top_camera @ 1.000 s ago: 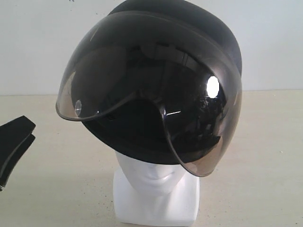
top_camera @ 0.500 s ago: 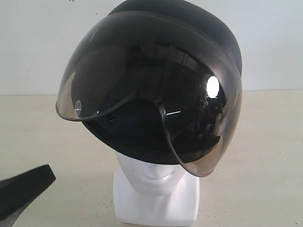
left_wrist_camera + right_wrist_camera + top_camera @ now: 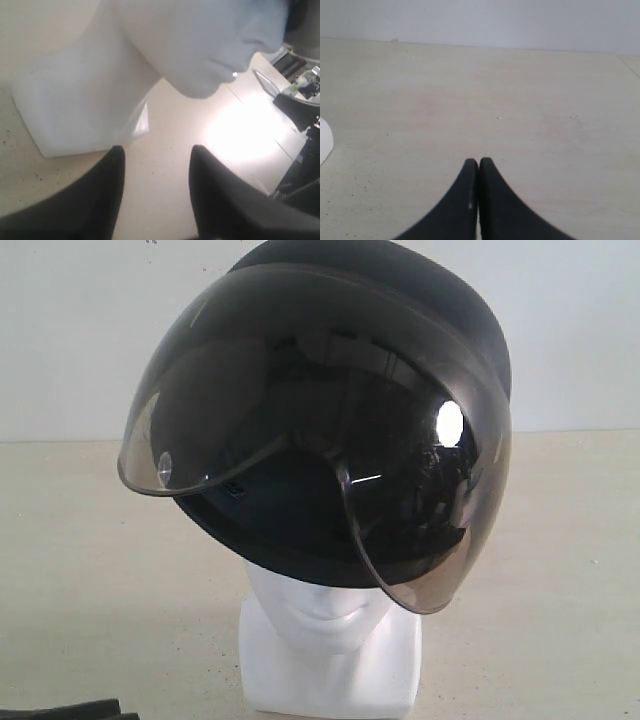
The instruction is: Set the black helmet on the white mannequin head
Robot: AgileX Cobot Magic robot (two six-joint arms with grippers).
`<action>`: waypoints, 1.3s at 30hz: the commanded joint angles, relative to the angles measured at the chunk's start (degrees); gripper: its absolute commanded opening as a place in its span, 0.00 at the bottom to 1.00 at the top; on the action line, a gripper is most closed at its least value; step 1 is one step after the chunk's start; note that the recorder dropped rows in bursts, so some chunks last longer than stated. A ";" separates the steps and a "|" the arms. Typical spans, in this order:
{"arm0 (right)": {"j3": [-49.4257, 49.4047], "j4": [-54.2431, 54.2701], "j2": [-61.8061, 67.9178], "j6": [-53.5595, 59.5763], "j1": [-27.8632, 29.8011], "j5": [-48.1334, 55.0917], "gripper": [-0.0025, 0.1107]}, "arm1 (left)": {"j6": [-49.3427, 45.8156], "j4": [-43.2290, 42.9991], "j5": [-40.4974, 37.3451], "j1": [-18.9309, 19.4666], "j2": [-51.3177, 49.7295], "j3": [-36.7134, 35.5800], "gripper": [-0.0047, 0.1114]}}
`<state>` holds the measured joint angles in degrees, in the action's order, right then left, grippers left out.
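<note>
The black helmet [image 3: 420,300] sits on the white mannequin head [image 3: 325,615], tilted, its smoky visor [image 3: 400,470] covering the face down to the mouth. In the left wrist view the head's chin and neck base [image 3: 90,95] loom close, with my left gripper [image 3: 156,155] open just short of the base and nothing between its fingers. Only a dark sliver of that gripper [image 3: 70,710] shows at the bottom left of the exterior view. My right gripper [image 3: 478,162] is shut and empty above bare tabletop, out of the exterior view.
The beige table [image 3: 540,570] spreads around the head, meeting a white wall [image 3: 60,330] behind. A white edge of the head's base [image 3: 324,140] shows in the right wrist view. Dark equipment [image 3: 300,107] stands beyond the table in the left wrist view.
The left gripper has drawn down and away from the head in the exterior view, from mid-left to nearly out of the bottom edge. Helmet and head have not moved.
</note>
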<state>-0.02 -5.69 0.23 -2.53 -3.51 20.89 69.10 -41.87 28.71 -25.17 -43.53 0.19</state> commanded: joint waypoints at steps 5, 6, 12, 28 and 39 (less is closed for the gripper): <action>0.02 -0.16 -0.23 0.16 0.14 -0.14 0.02 | 9.46 -15.25 -0.54 0.04 0.36 -0.19 0.38; 0.02 -0.16 -0.23 0.16 0.14 -0.14 0.02 | 10.07 -16.45 -0.54 0.04 0.36 -0.19 0.38; 0.02 -0.16 -0.23 0.16 0.14 -0.14 0.02 | 12.53 -22.17 0.31 0.04 0.36 -0.19 0.38; 0.02 -0.16 -0.23 0.13 0.14 -0.14 0.02 | -23.08 21.73 -10.63 0.04 0.36 -0.19 0.38; 0.02 -0.16 -0.23 0.13 0.14 -0.14 0.02 | -40.18 41.01 -30.32 0.04 0.36 4.20 0.38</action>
<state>-0.02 -5.69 0.23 -2.53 -3.51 20.89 29.88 -2.34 0.64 -25.17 -43.53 2.96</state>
